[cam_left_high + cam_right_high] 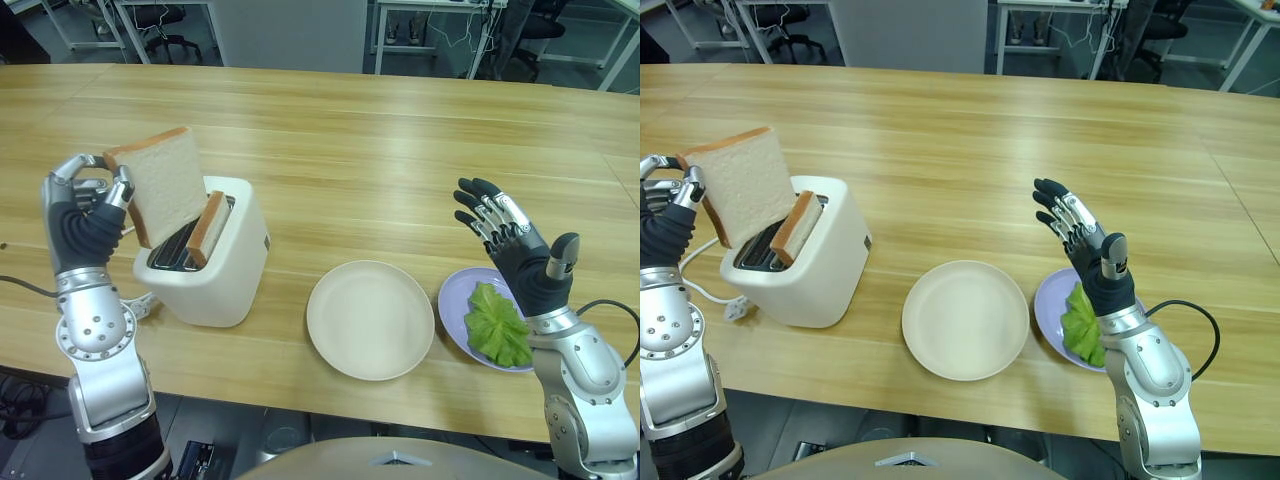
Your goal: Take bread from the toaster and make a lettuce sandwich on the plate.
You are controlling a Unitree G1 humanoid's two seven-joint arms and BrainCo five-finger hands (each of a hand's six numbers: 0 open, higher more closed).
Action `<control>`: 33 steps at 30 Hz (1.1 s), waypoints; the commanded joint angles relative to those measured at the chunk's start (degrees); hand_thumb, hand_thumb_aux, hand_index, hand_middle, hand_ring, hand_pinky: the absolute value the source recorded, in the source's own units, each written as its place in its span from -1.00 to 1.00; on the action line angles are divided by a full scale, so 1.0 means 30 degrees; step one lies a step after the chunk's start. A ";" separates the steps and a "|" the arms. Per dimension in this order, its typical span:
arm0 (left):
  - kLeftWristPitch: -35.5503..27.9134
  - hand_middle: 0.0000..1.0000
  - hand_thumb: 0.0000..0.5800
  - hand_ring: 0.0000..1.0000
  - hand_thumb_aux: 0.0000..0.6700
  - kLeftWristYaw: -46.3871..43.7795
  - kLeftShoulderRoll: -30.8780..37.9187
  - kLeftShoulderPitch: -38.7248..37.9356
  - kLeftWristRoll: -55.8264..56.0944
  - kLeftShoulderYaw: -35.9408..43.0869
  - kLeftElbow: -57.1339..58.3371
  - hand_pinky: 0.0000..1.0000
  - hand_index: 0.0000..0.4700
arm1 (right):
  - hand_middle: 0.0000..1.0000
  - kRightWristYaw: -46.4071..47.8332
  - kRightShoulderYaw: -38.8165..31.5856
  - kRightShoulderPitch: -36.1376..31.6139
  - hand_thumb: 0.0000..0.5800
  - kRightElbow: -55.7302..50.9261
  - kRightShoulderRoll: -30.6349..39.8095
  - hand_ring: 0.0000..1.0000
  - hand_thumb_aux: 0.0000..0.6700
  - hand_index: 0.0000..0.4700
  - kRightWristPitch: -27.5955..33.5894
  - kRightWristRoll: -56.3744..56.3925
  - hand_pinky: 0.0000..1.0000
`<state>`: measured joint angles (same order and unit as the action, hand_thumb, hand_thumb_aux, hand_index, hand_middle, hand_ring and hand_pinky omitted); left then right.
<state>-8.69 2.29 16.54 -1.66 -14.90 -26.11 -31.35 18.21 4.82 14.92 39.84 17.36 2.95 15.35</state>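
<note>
I count two bread slices: the raised slice (165,185), held in my left hand (88,212), and the slotted slice (209,228). Toaster (228,278): one unit. Power cord (712,290): one. Plates: two, namely the cream plate (370,322) and the purple plate (452,300). Lettuce (497,325): one pile. Hands: two, my left hand and my right hand (515,250). Table (380,150): one.

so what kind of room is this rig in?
Probably an office or lab, not a kitchen: office chairs and metal-legged desks stand behind a long wooden table, where the toaster and plate are laid out.
</note>
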 commanded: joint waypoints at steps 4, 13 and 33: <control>-0.1085 1.00 1.00 1.00 1.00 -0.0537 -0.0016 0.0549 0.2110 -0.0678 -0.1959 1.00 0.96 | -1.00 0.0284 0.0199 -0.0282 -1.00 -0.0222 0.0259 -1.00 -1.00 -1.00 -0.0083 -0.0025 -1.00; -0.6423 1.00 1.00 1.00 1.00 -0.1589 -0.0545 0.2200 0.6075 0.1110 -0.7505 1.00 0.96 | -1.00 0.0748 0.0715 -0.1220 -1.00 -0.0958 0.1207 -1.00 -1.00 -1.00 -0.0988 -0.0920 -1.00; -0.7941 1.00 1.00 1.00 1.00 -0.0343 -0.3082 -0.2656 0.5199 1.4912 -0.4774 1.00 0.96 | -1.00 -0.1268 0.3113 -0.2277 -1.00 -0.7989 0.8469 -1.00 -1.00 -1.00 -1.1843 -1.4860 -1.00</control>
<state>-34.64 0.94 6.86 -8.45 2.83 16.04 -49.15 15.45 13.50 7.67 18.85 41.01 -30.64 -23.48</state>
